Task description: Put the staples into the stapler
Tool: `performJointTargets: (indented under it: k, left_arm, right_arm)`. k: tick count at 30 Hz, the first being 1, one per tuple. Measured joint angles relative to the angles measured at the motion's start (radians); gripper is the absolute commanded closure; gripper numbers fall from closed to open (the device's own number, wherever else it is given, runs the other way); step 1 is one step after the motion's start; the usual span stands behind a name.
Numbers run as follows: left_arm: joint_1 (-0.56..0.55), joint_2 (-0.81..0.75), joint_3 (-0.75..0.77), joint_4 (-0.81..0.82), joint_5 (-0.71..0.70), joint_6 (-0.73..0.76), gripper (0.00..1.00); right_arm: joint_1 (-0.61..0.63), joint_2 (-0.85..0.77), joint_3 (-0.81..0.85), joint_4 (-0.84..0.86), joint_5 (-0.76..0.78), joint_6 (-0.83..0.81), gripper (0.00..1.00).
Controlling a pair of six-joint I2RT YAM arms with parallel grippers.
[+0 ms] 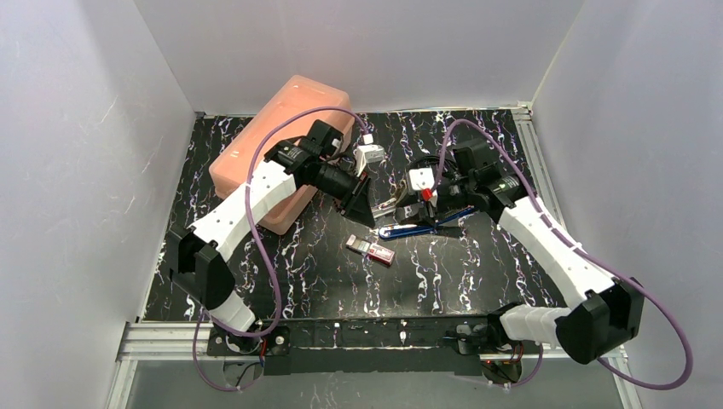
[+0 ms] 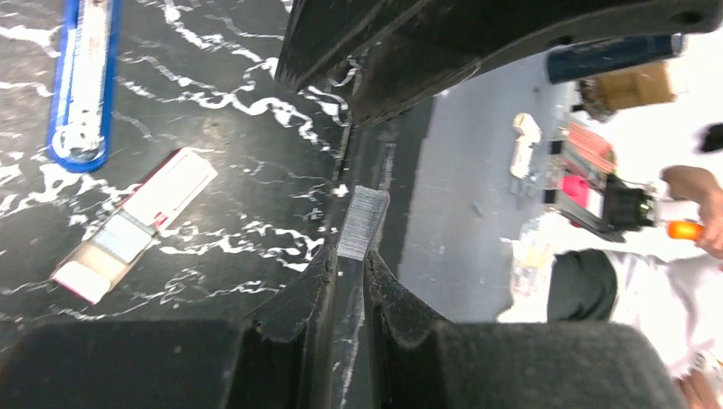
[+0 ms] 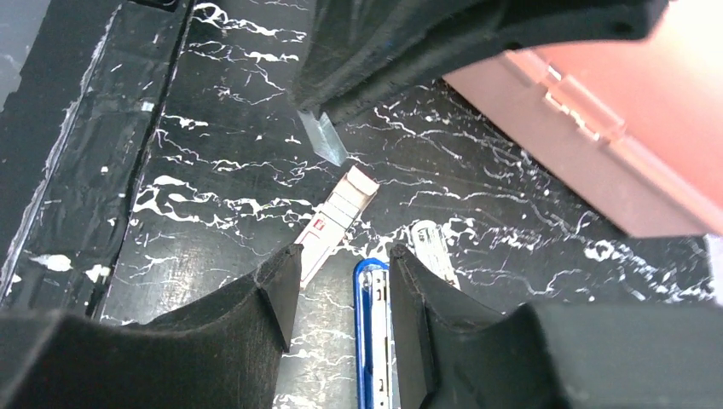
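Note:
The blue stapler (image 1: 426, 227) lies open on the black marbled table, its metal channel facing up (image 3: 375, 341). My right gripper (image 3: 341, 260) is open and hangs well above the stapler's end, with neither finger touching it. My left gripper (image 2: 349, 256) is shut on a short silver strip of staples (image 2: 364, 223), held well above the table left of the stapler (image 3: 324, 138). The small pink-red staples box (image 1: 371, 249) lies flat with its grey tray slid partly out (image 2: 136, 223), in front of both grippers.
A large salmon-pink plastic case (image 1: 286, 149) stands at the back left, close behind my left arm. A small white strip (image 3: 430, 247) lies beside the stapler. White walls enclose the table on three sides, and a metal rail (image 1: 533, 145) runs along the right edge.

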Motion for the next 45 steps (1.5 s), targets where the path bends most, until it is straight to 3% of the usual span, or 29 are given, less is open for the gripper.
performJointTargets:
  k: [8,18,45]
  left_arm:
    - [0.0,0.054,0.069,-0.116,0.155,0.009,0.99]
    - [0.0,0.114,0.096,-0.204,0.221,0.026,1.0]
    - [-0.014,0.129,0.104,-0.241,0.233,0.031,1.0]
  right_arm:
    - [0.05,-0.056,0.074,-0.122,0.023,-0.168,0.52]
    - [0.109,-0.041,0.135,-0.22,0.085,-0.274,0.53]
    - [0.267,0.018,0.195,-0.262,0.226,-0.284,0.67]
